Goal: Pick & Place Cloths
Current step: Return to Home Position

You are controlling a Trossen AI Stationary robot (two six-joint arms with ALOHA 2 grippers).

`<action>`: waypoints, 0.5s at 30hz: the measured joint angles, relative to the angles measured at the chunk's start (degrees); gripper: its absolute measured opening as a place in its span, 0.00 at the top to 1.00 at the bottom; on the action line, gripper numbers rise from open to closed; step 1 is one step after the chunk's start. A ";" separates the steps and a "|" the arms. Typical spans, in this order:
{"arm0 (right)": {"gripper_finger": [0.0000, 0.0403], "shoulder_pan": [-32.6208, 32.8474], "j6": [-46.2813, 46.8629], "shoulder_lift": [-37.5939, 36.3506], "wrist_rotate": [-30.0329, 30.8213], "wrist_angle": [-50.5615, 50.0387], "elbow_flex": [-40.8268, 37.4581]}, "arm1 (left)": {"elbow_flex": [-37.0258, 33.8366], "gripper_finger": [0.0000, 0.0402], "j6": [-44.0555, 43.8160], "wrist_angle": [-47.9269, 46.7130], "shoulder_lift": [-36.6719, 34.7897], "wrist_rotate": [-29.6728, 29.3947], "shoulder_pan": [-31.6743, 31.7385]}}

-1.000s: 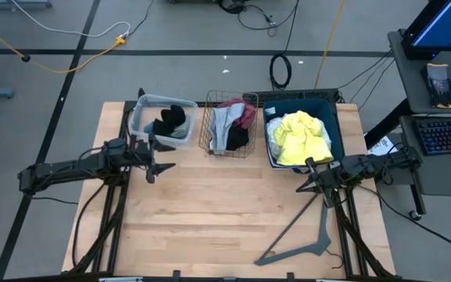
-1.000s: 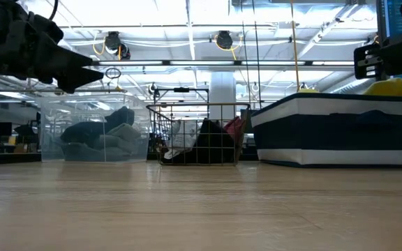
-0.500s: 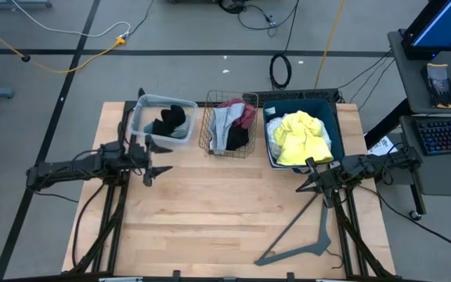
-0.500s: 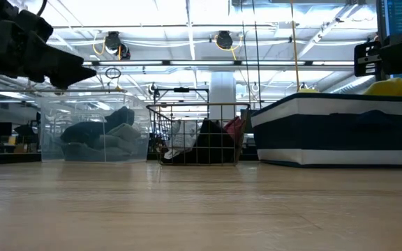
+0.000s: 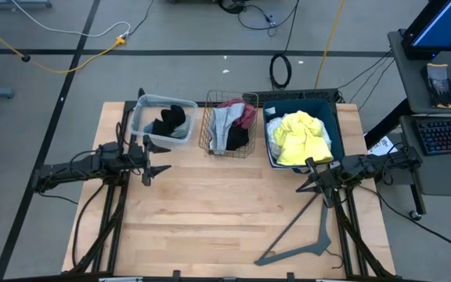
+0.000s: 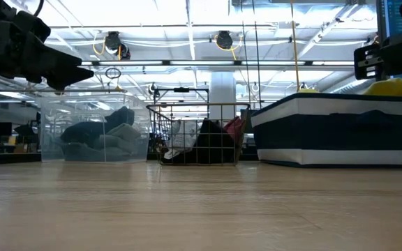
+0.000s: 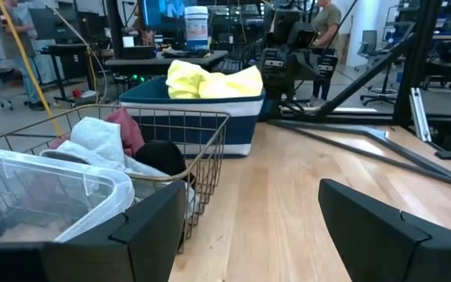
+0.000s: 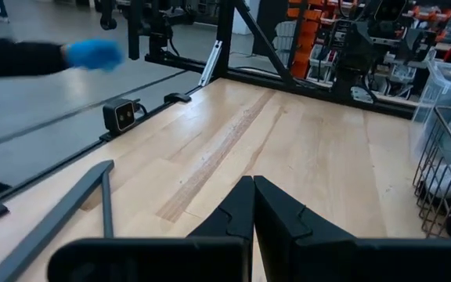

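Three containers line the upper middle of the table (image 5: pixel 210 207): one clear bin (image 5: pixel 142 121), one wire basket (image 5: pixel 207 129), one blue organizer (image 5: pixel 335 129). One yellow cloth (image 5: pixel 300 137). One hanger (image 5: pixel 292 253), lower right.

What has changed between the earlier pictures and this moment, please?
The open left gripper drew back slightly from the clear plastic bin, its arm folding in. The shut right gripper, the cloths, the wire basket, the blue fabric organizer and the grey plastic hanger stayed put.
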 joint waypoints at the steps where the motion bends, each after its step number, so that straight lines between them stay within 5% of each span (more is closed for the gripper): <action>1: 1.00 0.00 0.27 0.00 -0.01 0.01 0.00 | 0.00 0.26 -0.05 0.04 0.02 0.00 0.00; 15: 1.00 0.00 0.19 0.00 -0.07 0.11 0.00 | 0.00 0.26 -0.15 0.10 0.02 -0.02 0.01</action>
